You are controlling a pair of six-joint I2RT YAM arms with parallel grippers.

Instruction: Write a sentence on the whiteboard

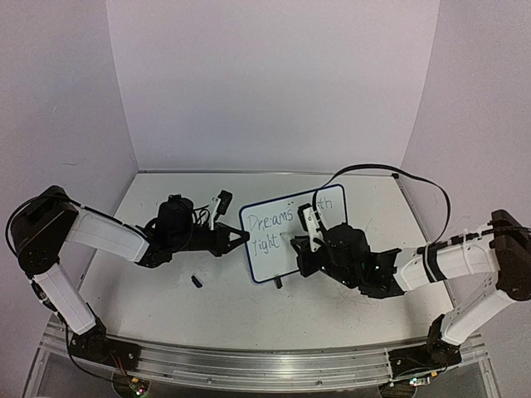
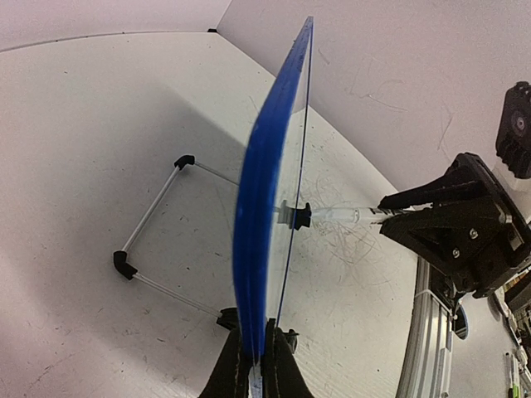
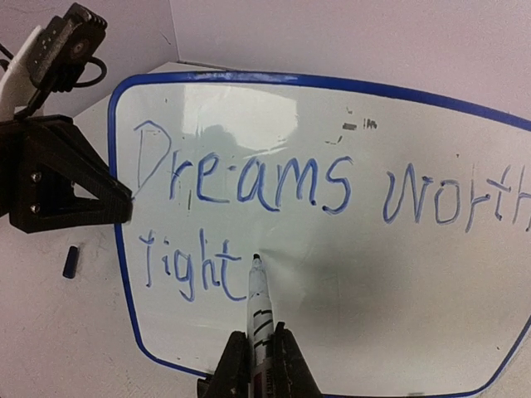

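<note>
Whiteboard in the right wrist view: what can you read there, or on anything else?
"Dreams worth": blue cursive handwriting, top line on the small blue-rimmed whiteboard.
"fight": second line, same handwriting.
Print on the white marker: too blurred to read.

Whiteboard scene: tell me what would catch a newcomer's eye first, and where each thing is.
The whiteboard stands upright in the middle of the table, with blue handwriting reading "Dreams worth" and, on the line below, "fight". The right tool grips a marker whose tip sits at the board just after "fight". The left tool pinches the board's left edge.
</note>
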